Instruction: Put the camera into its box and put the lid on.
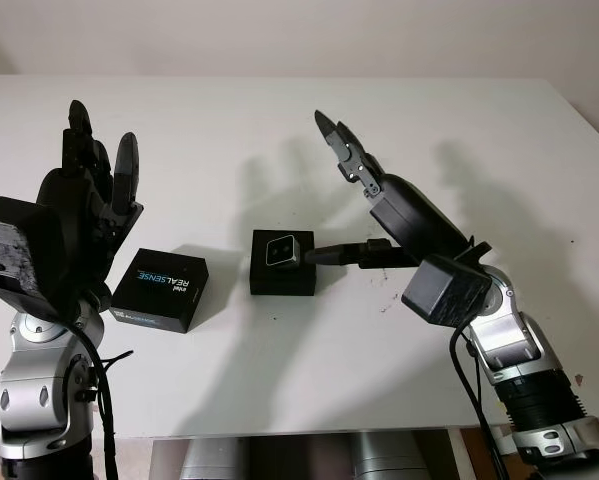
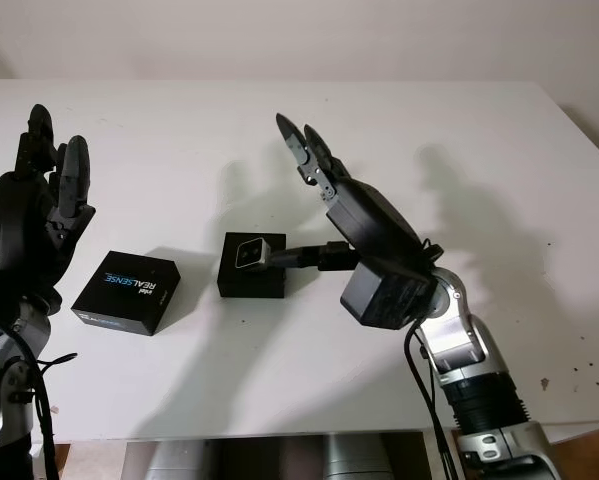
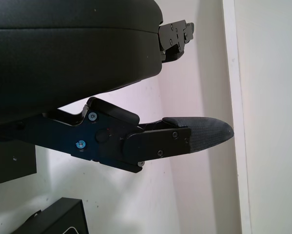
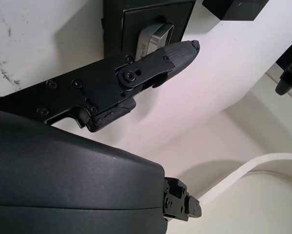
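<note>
Sitting on the white counter [image 1: 399, 130], the open black box [image 1: 282, 264] holds the silver camera [image 1: 280, 250], lens face up, in its inset. Lid [image 1: 160, 288], black with REALSENSE print, lies flat just left of the box, apart from it, not on it.

Right hand [image 1: 364, 215] is raised over the counter right of the box, open, holding nothing. Its thumb [image 1: 341, 254] stretches low toward the box; the tip sits at the box's right edge beside the camera. Contact can't be told. Its two other fingers [image 1: 341, 150] point up and away toward the far side of the counter.

Left hand [image 1: 84, 195] is raised at the left, above and behind the lid, open, palm facing inward with fingers pointing away, holding nothing, not touching the lid.
</note>
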Controlling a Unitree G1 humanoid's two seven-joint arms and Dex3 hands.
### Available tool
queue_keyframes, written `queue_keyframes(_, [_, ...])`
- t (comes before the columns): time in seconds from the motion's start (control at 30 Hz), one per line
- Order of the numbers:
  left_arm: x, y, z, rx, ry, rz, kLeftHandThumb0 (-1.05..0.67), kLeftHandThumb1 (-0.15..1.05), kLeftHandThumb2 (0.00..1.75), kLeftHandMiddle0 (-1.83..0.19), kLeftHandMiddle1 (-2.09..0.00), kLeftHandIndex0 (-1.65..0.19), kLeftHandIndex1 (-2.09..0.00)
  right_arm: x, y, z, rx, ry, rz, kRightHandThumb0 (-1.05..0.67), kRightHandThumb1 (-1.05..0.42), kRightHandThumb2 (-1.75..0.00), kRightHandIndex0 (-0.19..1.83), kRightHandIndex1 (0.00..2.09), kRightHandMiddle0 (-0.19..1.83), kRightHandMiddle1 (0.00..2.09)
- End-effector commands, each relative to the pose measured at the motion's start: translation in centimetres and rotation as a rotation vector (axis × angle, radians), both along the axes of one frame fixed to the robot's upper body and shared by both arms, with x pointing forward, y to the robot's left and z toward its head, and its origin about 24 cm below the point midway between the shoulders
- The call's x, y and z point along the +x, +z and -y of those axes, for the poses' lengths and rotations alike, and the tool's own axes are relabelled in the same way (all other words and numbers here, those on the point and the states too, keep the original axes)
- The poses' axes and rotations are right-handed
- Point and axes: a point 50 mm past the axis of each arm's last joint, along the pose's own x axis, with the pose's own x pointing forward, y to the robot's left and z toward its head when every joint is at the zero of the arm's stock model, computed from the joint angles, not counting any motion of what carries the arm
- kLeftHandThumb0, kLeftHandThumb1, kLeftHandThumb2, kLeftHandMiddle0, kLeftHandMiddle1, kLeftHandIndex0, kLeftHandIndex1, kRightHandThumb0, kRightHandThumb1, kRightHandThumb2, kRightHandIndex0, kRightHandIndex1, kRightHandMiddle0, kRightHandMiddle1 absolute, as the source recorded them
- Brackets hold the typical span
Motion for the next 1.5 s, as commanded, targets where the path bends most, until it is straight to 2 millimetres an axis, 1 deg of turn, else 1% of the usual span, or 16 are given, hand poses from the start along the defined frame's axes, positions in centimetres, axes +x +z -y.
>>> queue_keyframes(0.0, [0.0,0.3,-0.1,0.011,0.005,0.015,-0.72,1.05,0.51,0.19,0.00,0.19,0.00,-0.4,0.4,-0.5,-0.092,0.046,0.074,-0.74,-1.03,-0.12,-0.19,0.00,-0.19,0.00])
queue_keyframes(0.03, [-0.1,0.3,-0.1,0.013,0.005,0.012,-0.72,1.05,0.51,0.19,0.00,0.19,0.00,-0.7,0.2,-0.7,-0.144,0.069,0.100,-0.78,-1.04,-0.23,-0.19,0.00,-0.18,0.02])
queue_keyframes(0.13, [-0.1,0.3,0.0,0.012,0.006,0.011,-0.73,1.05,0.51,0.19,0.00,0.19,0.00,-1.0,-0.2,-1.2,-0.248,0.115,0.147,-0.81,-1.05,-0.37,-0.19,0.00,-0.18,0.02])
queue_keyframes(0.27, [-0.1,0.2,0.0,0.001,0.005,0.019,-0.73,1.05,0.50,0.19,0.00,0.19,0.00,-1.2,-1.0,-2.1,-0.360,0.156,0.205,-0.82,-1.05,-0.49,-0.19,0.00,-0.18,0.04])
queue_keyframes(0.33, [-0.1,0.2,0.0,0.005,0.007,0.019,-0.73,1.05,0.51,0.19,0.00,0.19,0.00,-1.1,-1.4,-2.6,-0.389,0.171,0.219,-0.83,-1.05,-0.54,-0.19,0.00,-0.17,0.04])
queue_keyframes(0.5, [-0.1,0.2,0.0,-0.002,0.011,0.021,-0.72,1.05,0.51,0.19,0.00,0.19,0.00,-0.6,-2.4,-3.4,-0.465,0.205,0.239,-0.85,-1.05,-0.60,-0.19,0.01,-0.16,0.05])
queue_keyframes(0.67, [-0.2,0.2,0.0,0.002,0.009,0.020,-0.73,1.05,0.50,0.19,0.00,0.19,0.00,-0.2,-3.1,-4.2,-0.498,0.216,0.258,-0.88,-1.05,-0.63,-0.18,0.03,-0.16,0.05])
queue_keyframes(0.77, [-0.2,0.1,0.0,0.005,0.008,0.020,-0.73,1.05,0.51,0.19,0.00,0.19,0.00,-0.1,-3.3,-4.9,-0.504,0.236,0.264,-0.88,-1.05,-0.63,-0.19,0.00,-0.19,0.02])
queue_keyframes(0.97, [-0.2,0.1,0.2,0.000,0.012,0.022,-0.72,1.05,0.51,0.19,0.00,0.19,0.00,-0.1,-2.9,-6.3,-0.508,0.298,0.249,-0.89,-1.05,-0.67,-0.19,0.00,-0.19,0.00])
queue_keyframes(1.07, [-0.2,0.0,0.1,-0.001,0.016,0.024,-0.72,1.05,0.51,0.19,0.00,0.19,0.00,-0.3,-2.5,-7.3,-0.450,0.349,0.221,-0.89,-1.05,-0.63,-0.19,0.00,-0.19,0.00])
queue_keyframes(1.23, [-0.3,0.0,0.2,-0.002,0.023,0.026,-0.71,1.05,0.51,0.19,0.00,0.19,0.00,-0.6,-1.4,-8.7,-0.400,0.423,0.189,-0.90,-1.05,-0.64,-0.19,0.00,-0.19,0.00])
queue_keyframes(1.33, [-0.4,-0.1,0.2,0.000,0.030,0.024,-0.71,1.05,0.51,0.19,0.00,0.19,0.00,-0.8,-1.2,-9.1,-0.383,0.453,0.175,-0.89,-1.05,-0.63,-0.19,0.00,-0.19,0.00])
queue_keyframes(1.47, [-0.5,0.0,0.2,0.001,0.036,0.023,-0.71,1.05,0.52,0.19,0.00,0.19,0.00,-0.7,-1.6,-9.2,-0.368,0.468,0.130,-0.89,-1.05,-0.62,-0.19,0.00,-0.19,0.00])
